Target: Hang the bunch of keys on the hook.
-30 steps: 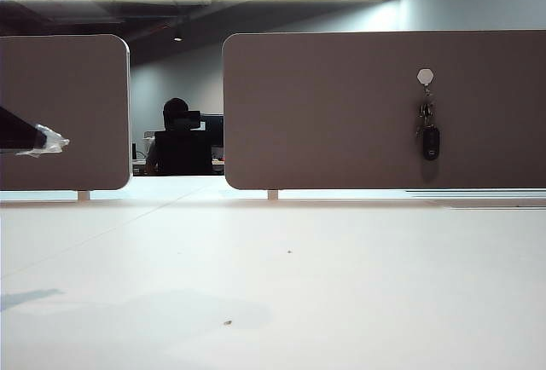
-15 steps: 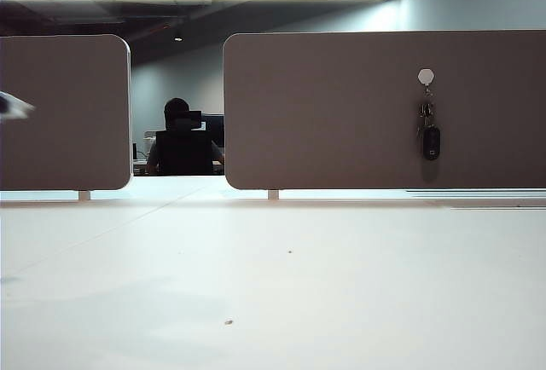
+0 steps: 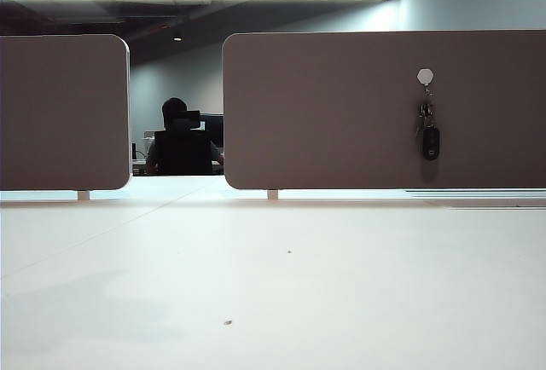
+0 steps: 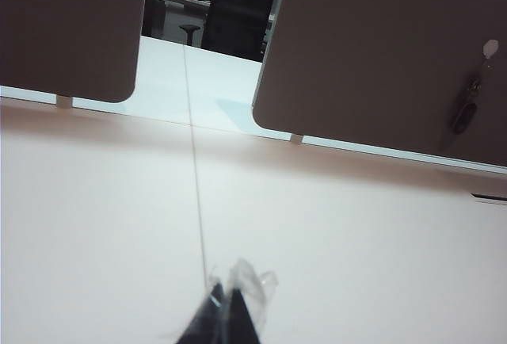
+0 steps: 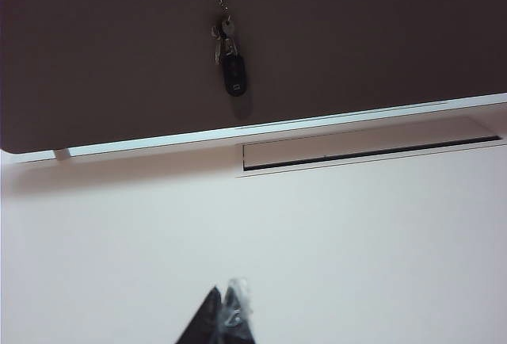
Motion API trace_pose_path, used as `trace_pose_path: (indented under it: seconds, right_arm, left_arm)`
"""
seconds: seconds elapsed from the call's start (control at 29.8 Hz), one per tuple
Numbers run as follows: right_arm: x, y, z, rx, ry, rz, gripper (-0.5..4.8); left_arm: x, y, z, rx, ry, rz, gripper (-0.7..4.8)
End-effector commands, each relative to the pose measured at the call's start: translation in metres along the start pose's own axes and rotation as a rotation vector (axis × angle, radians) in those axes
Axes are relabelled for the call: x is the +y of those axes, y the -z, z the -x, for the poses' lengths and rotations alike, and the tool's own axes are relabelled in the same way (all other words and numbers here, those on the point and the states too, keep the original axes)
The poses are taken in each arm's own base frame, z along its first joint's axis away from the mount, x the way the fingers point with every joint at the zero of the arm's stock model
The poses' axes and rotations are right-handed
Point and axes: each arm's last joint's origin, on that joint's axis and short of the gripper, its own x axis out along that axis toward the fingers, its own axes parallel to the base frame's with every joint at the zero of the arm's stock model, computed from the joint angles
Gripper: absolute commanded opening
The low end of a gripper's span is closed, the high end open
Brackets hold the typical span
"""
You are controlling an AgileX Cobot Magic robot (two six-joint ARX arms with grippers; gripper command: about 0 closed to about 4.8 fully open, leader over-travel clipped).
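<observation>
Nearest in each wrist view is a gripper tip, low over the bare white counter (image 3: 281, 285). The left gripper (image 4: 224, 312) is a dark pointed wedge with clear film wrapped around its fingers, its jaws pressed together on nothing. The right gripper (image 5: 222, 320) looks the same, with dark tips and a scrap of clear wrap, and its jaws are likewise together and empty. Neither gripper shows in the exterior view, so both arms appear to be drawn back toward the robot and well apart from the work.

Farther out, a thin seam runs across the counter away from the left gripper. A long shallow slot (image 5: 372, 152) is let into the surface near its far edge.

At the far edge stand two brown rounded-corner divider panels, a small one (image 3: 64, 112) on the left and a wide one (image 3: 341, 110) on the right. A tiny pale hexagonal hook plate (image 3: 425, 76) is fixed high on the wide panel. The bunch of thin silver keys with a black oval fob (image 3: 429, 131) dangles straight down from its prong, flat against the panel, held by its own weight alone. The task looks complete, which would explain why the arms are parked.

Beyond the gap between the panels, a person (image 3: 177, 135) sits in a dim office.
</observation>
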Motion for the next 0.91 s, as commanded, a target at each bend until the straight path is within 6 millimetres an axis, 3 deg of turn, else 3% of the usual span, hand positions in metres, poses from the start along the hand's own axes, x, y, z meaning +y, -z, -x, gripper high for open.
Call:
trace_pose_path:
  seconds: [0.03, 0.37, 0.6, 0.91]
  right_arm:
    - [0.0009, 0.0029, 0.0000, 0.026, -0.058, 0.000, -0.06]
    - [-0.0001, 0.0104, 0.0004, 0.103, -0.046, -0.013, 0.09]
    - [-0.0001, 0.0104, 0.0004, 0.103, -0.046, -0.013, 0.09]
    - [-0.0001, 0.0104, 0.0004, 0.103, -0.046, -0.013, 0.09]
  left_arm:
    - [-0.0005, -0.0008, 0.0001, -0.003, 0.011, -0.002, -0.02]
    - [-0.0001, 0.0005, 0.0000, 0.009, 0.004, -0.005, -0.02]
    - [0.0070, -0.0038, 0.0012, -0.057, -0.262, -0.106, -0.02]
    - [0.0073, -0.0031, 0.0012, -0.048, -0.268, -0.138, -0.02]
